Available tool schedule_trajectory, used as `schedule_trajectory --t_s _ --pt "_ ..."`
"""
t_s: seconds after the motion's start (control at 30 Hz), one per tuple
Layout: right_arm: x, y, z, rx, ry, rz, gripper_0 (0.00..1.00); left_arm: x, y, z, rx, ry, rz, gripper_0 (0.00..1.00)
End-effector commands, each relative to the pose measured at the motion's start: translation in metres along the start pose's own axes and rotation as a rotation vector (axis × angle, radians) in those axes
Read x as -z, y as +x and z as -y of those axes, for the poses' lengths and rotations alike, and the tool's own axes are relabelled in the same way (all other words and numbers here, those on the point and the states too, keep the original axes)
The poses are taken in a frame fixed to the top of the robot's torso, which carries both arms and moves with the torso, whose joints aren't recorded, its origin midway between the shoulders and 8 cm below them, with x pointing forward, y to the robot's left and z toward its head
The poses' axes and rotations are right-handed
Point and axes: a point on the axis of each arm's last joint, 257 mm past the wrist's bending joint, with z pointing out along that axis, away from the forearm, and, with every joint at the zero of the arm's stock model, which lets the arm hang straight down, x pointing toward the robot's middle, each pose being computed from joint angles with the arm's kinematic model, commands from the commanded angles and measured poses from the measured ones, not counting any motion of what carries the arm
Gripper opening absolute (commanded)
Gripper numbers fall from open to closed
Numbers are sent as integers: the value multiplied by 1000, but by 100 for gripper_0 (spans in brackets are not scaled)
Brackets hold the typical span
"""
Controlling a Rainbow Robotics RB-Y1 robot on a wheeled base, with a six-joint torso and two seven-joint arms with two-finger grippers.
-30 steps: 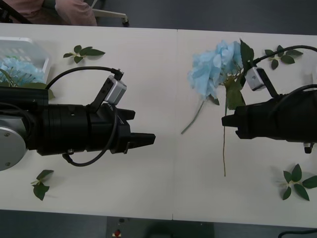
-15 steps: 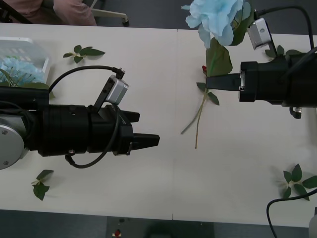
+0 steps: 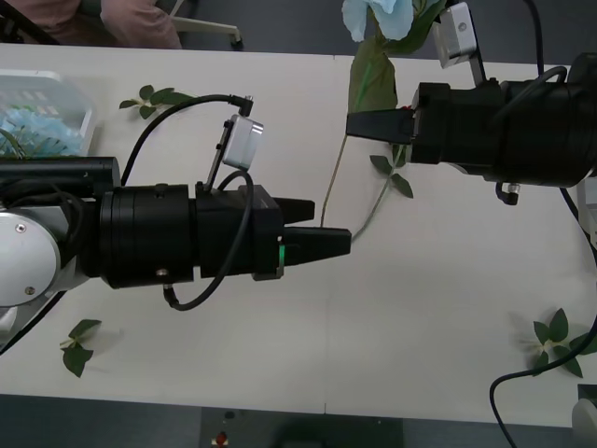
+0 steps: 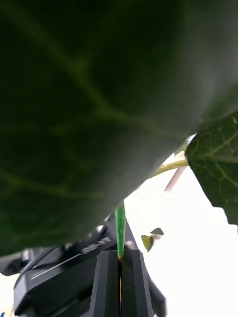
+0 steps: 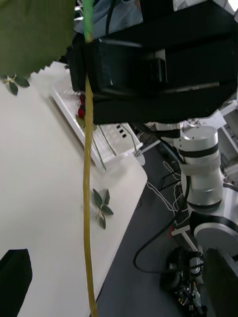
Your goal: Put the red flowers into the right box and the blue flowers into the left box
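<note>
From above, your right pincer (image 3: pixel 353 124) at one o'clock clamps a blue flower (image 3: pixel 378 17) by the stem, bloom at twelve; your left pincer (image 3: pixel 328 233), spread, reaches its hanging tip. Right wrist: jaws shut on the stem (image 4: pixel 120 232). Left wrist: stem (image 5: pixel 88 198) between parted fingers. A loose handover could drop it short of the left box (image 3: pixel 56 98).

Even overhead light fell on the surface (image 3: pixel 448 308); shadows were soft, and a near leaf (image 4: pixel 89 109) blurred dark.
</note>
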Motion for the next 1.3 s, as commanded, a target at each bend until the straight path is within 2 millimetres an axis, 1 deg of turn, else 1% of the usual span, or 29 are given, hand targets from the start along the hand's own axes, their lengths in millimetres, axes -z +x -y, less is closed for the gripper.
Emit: schedule_trajectory --t_s 0.03,0.13,0.2,0.23,0.27,0.3,0.33,0.5,0.87,0.9,0.93,0.97,1.0,1.03,1.07,1.23,1.3 --pt "-2 -12 -14 43 -26 24 0 -18 -18 4 20 17 29 100" --pt "-2 -12 -14 43 -26 24 0 -26 -20 3 11 19 26 100" --pt "-2 -12 -14 43 -26 24 0 -29 -22 3 14 20 33 100" --pt "-2 -12 -14 43 -26 24 0 -29 -22 3 15 21 35 66" --pt "-2 -12 -14 43 -26 24 0 -29 -23 3 15 22 35 42" --pt "-2 -12 -14 43 -26 24 0 -29 -23 3 18 22 35 1" --pt "-2 -12 -14 43 -26 24 0 -30 -23 3 19 21 35 0" --pt "-2 -12 -14 43 -26 24 0 -30 -25 3 15 21 38 0" --pt "-2 -12 -14 43 -26 24 0 -28 -25 -4 4 0 37 0" --pt "-2 -12 -14 43 -26 24 1 -28 -24 -6 4 -4 35 0" --pt "-2 -12 -14 43 -26 24 23 -27 -24 -6 3 -6 33 0" --pt "-2 -12 -14 43 -26 24 50 -27 -24 -6 1 -7 32 0" --pt "-2 -12 -14 43 -26 24 67 -27 -24 -7 -3 -9 31 0" --pt "-2 -12 -14 43 -26 24 96 -26 -23 -9 -5 -15 30 0" --pt "-2 -12 -14 43 -26 24 100 -26 -23 -10 -10 -18 28 0" --pt "-2 -12 -14 43 -26 24 100 -22 -23 -13 -12 -27 24 0" --pt "-2 -12 -14 43 -26 24 100 -16 -27 -18 -19 -42 27 0"
